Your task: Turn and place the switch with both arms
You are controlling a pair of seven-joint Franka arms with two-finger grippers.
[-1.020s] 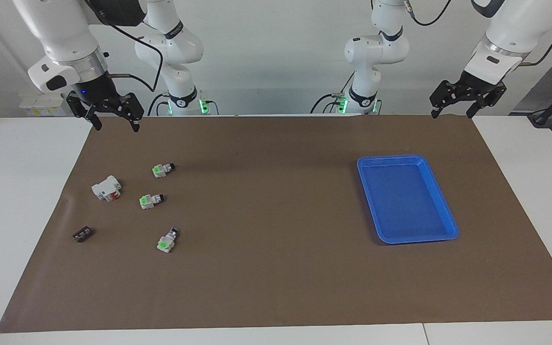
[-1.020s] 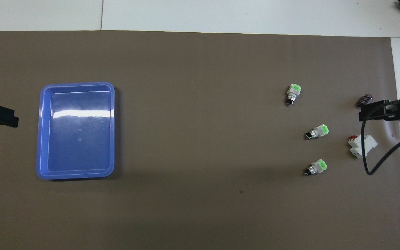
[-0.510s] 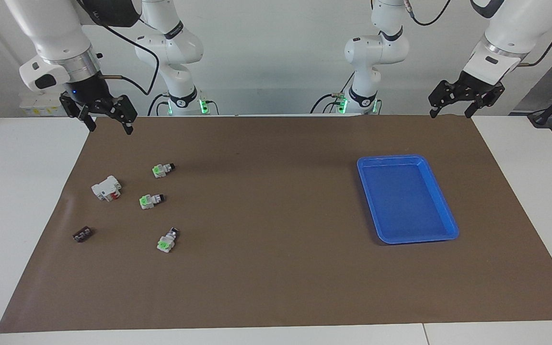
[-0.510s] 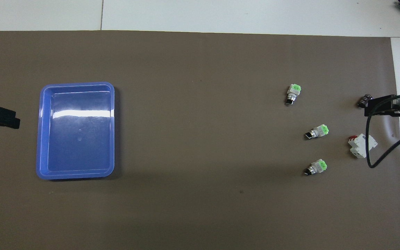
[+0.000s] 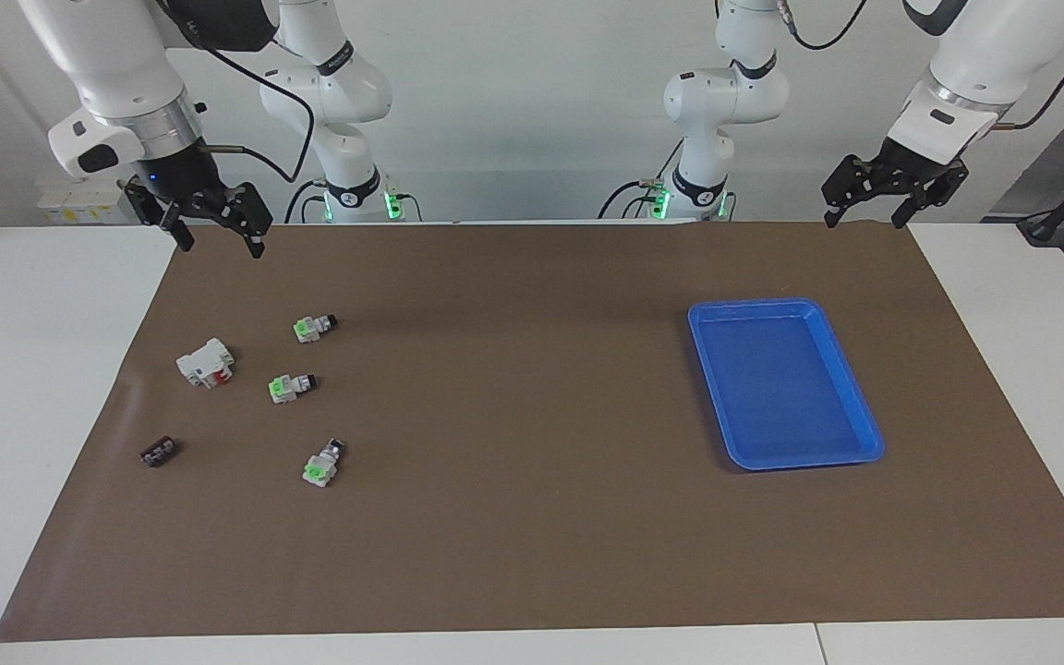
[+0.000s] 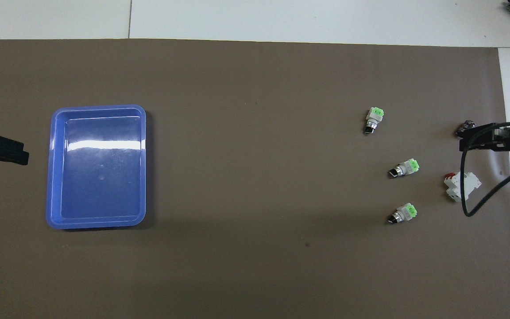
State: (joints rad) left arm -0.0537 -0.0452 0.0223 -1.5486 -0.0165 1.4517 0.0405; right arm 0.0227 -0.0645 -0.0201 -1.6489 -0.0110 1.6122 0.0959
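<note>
Currently nothing is held. Right claw [image 5: 214, 224], fingers spread and empty, hangs over the mat's edge at the right arm's end of the surface. Three switches lie there; the nearest switch [image 5: 314, 327] is the likely pick. Best approach: straight down, fingers straddling the white body, knob left free for the other arm. White block with red part [image 5: 206, 362] and a small black piece [image 5: 159, 452] lie beside. Blue tray [image 5: 867, 434] is well apart. Left claw [image 5: 867, 209] waits, released.
</note>
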